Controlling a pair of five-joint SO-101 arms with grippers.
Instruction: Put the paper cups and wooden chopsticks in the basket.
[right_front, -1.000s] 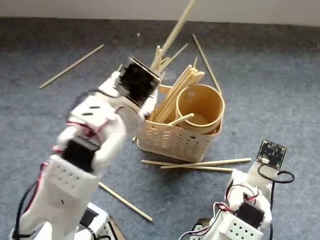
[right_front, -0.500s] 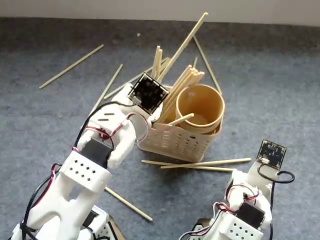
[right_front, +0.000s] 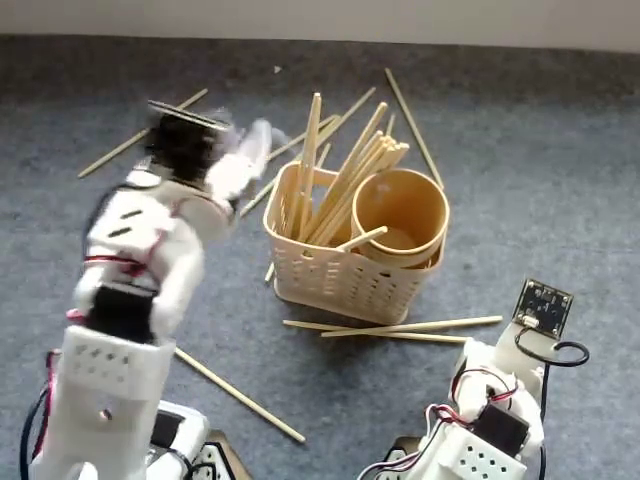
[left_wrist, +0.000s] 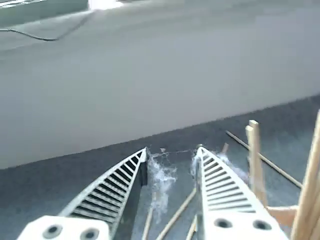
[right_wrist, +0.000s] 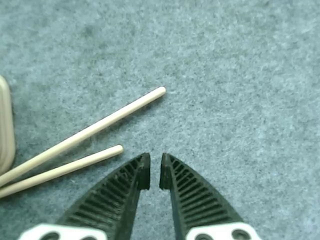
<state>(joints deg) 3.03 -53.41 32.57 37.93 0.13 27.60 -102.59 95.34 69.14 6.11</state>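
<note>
- basket (right_front: 345, 270): set mid-carpet (right_front: 560, 150); paper cup (right_front: 400, 215) and chopstick bundle (right_front: 345, 185) are held inside, sticks leant on rim, prob. too long to lie flat.
- left gripper (left_wrist: 170, 160): spread, empty, held beside basket, clear of sticks.
- right gripper (right_wrist: 151, 172): pressed nearly together, empty, aimed at bare carpet beside loose chopstick pr. (right_wrist: 75, 142) near basket front; judged the next pick.

Leaning chopsticks (right_front: 345, 188) across basket (right_front: 345, 285) mouth
</note>
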